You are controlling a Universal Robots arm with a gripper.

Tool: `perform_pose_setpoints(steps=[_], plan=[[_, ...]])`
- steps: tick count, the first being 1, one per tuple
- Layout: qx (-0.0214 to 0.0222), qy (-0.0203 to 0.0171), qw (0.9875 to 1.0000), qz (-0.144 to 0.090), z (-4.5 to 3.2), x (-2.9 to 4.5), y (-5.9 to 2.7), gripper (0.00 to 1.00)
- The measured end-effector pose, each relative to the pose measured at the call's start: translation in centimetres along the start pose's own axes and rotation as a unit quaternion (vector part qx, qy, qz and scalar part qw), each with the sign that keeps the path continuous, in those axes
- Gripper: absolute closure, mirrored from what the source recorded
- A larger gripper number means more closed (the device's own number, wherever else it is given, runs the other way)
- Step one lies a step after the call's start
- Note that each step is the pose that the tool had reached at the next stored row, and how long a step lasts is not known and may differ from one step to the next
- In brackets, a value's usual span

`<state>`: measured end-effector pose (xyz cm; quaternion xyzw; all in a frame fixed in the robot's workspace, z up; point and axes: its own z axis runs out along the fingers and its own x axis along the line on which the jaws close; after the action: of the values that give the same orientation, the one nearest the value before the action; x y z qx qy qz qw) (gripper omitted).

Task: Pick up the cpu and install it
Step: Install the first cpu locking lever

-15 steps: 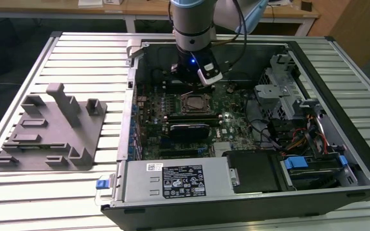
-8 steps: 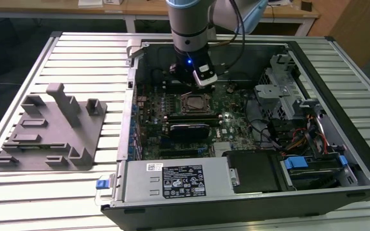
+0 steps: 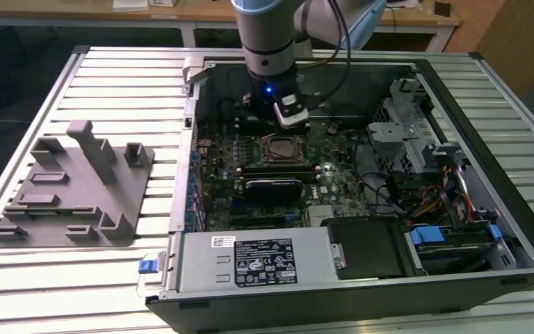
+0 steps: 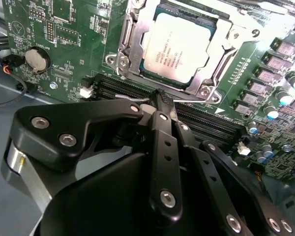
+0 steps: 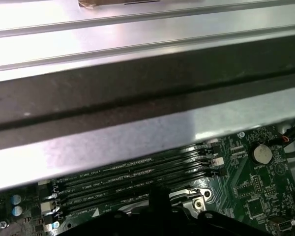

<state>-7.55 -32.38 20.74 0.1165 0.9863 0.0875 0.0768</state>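
The cpu (image 4: 179, 46) lies flat in the motherboard socket (image 4: 132, 37), silvery top up, inside the metal frame. In the exterior view the cpu (image 3: 281, 148) sits mid-board in the open computer case (image 3: 527, 229). My gripper (image 4: 160, 96) hangs just beside the socket's edge, over the memory slots (image 4: 206, 123), shut, with nothing between its black fingers (image 4: 162, 142). A thin wire lever (image 4: 130, 97) of the socket runs right by the fingertips. From the exterior view the gripper (image 3: 288, 120) hovers just behind the socket. The first wrist view has the gripper (image 5: 158, 195) tip above the memory slots (image 5: 137, 174).
A grey plastic holder block (image 3: 72, 188) stands on the slatted table (image 3: 128, 76) at the exterior view's left. The case holds a power supply (image 3: 262, 261) at the near left, and drive cages (image 3: 416, 139) and cables (image 3: 434, 202) on the exterior view's right. A coin cell (image 4: 34, 60) sits near the socket.
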Motion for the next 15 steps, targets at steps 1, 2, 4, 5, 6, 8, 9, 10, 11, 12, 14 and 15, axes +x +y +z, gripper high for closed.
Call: perform_pose_setpoints(steps=[1,2,4,5,6,8,9,10,11,12,14,15], plan=[[-0.0020,-0.0020,1.0000,0.000,0.01,0.07,-0.02,0.89],[-0.0033,-0.0044,1.0000,0.001,0.03,0.12,-0.03,0.89],[-0.0060,-0.0096,0.9999,0.001,0.06,0.18,-0.05,0.89],[-0.0072,-0.0121,0.9999,0.001,0.09,0.19,-0.06,0.89],[-0.0085,-0.0146,0.9999,0.002,0.10,0.20,-0.07,0.89],[-0.0104,-0.0175,0.9998,0.002,0.15,0.20,-0.07,0.89],[-0.0104,-0.0175,0.9998,0.002,0.15,0.20,-0.07,0.89],[-0.0105,-0.0176,0.9998,0.002,0.15,0.20,-0.07,0.89],[-0.0105,-0.0176,0.9998,0.002,0.15,0.20,-0.07,0.89],[-0.0104,-0.0176,0.9998,0.002,0.15,0.20,-0.07,0.89],[-0.0104,-0.0187,0.9998,0.004,0.21,0.26,-0.10,0.89],[-0.0103,-0.0197,0.9997,0.005,0.27,0.30,-0.12,0.89]])
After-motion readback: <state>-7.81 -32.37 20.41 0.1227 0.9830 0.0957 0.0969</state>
